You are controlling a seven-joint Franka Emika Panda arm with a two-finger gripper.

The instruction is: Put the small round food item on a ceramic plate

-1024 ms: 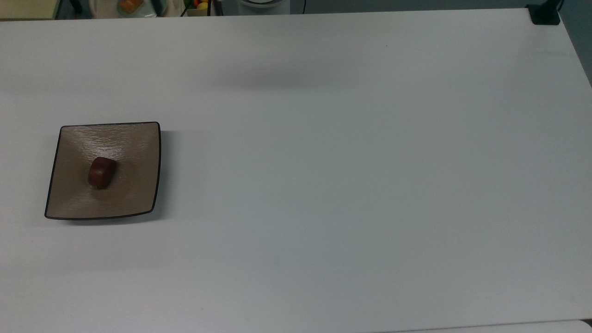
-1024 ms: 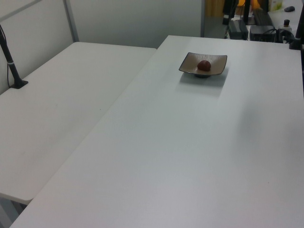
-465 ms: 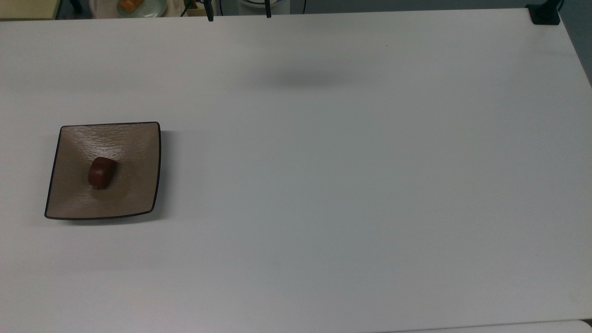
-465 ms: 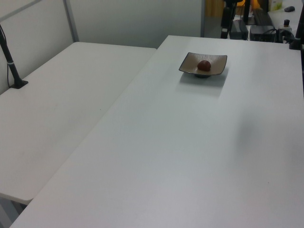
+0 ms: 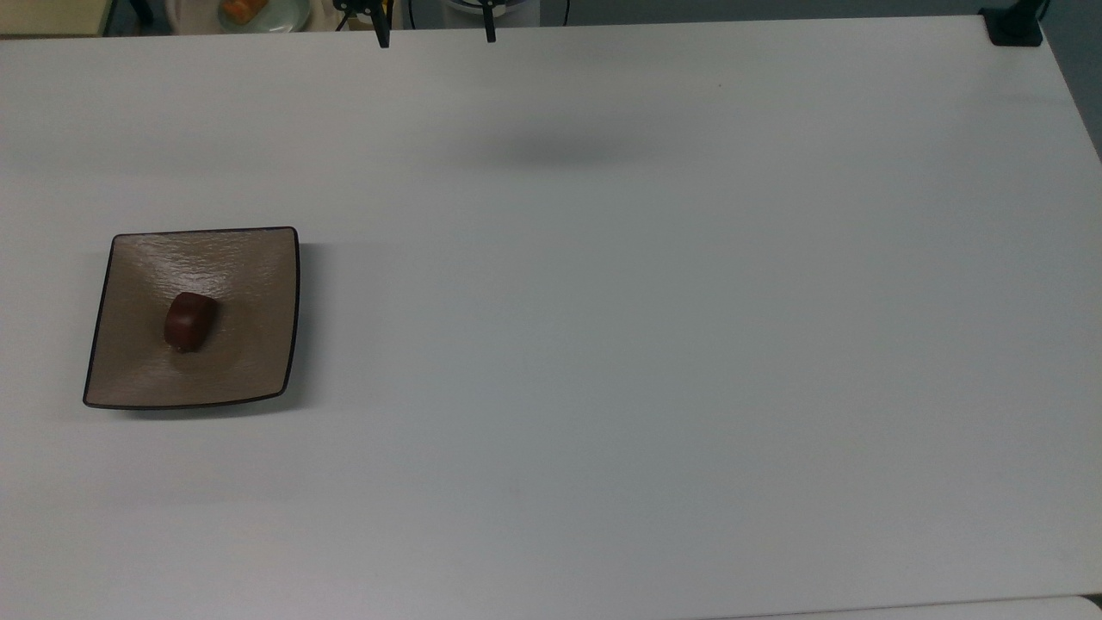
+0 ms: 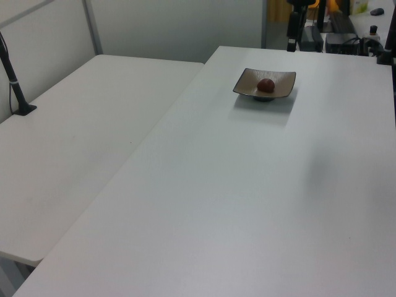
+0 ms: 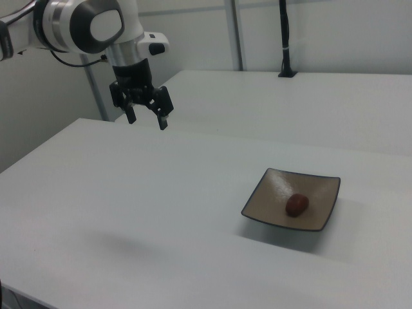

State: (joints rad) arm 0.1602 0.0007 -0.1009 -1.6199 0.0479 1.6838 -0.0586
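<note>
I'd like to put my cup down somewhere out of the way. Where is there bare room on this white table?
Nearly everywhere. The table is bare across its middle and the top view's right. The ceramic plate, holding the small round food item, sits near the top view's left edge. The open gripper hangs above the far edge, so avoid that strip.

The arm [image 7: 90,26] is glossy white with rounded joint housings, grey end caps and silvery rings. A thin black cable [image 7: 67,61] loops beside it. The black tool [image 7: 147,121] carries 2 slim dark fingers [image 7: 163,121].
</note>
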